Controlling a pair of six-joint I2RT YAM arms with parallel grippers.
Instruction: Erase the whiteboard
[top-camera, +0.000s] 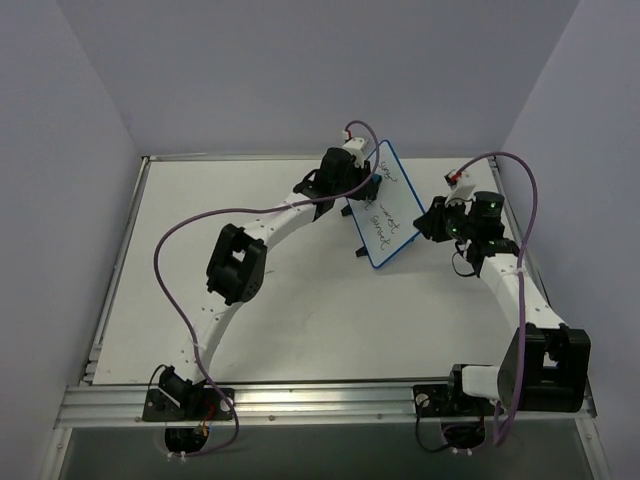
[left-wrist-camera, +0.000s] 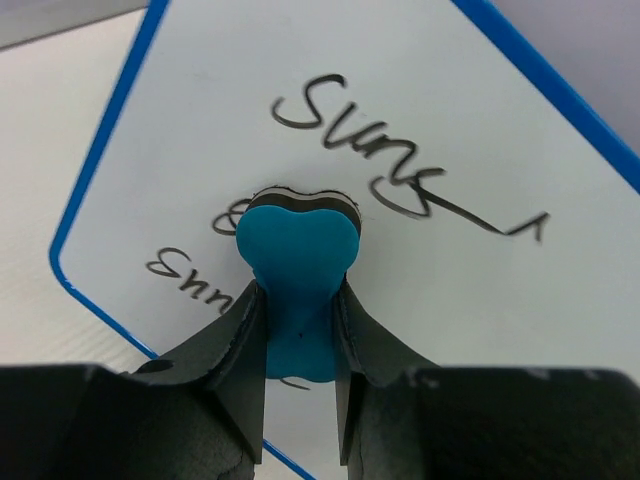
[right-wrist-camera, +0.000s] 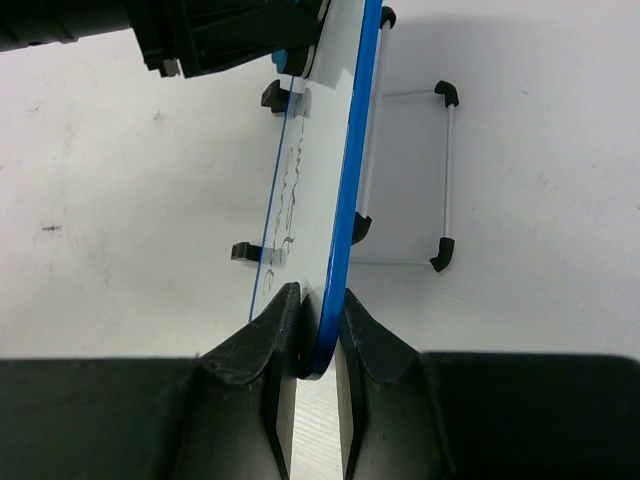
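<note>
Left hand (left-wrist-camera: 298, 300) grips the eraser (left-wrist-camera: 298, 240) against writing on the whiteboard (left-wrist-camera: 420, 300); right hand (right-wrist-camera: 318, 310) pinches its edge, I think to steady it.

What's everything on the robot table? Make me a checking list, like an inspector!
Surface: white table, no spills seen.
Job's things: whiteboard propped on its wire stand, black handwriting on it; blue eraser pressed against its face.
Clutter: nothing seen.
Grippers: left gripper shut on the blue eraser; right gripper shut on the whiteboard's edge.
Cables: purple cable looping along each arm.
Surroundings: pale walls on three sides; metal rail at the near edge.
</note>
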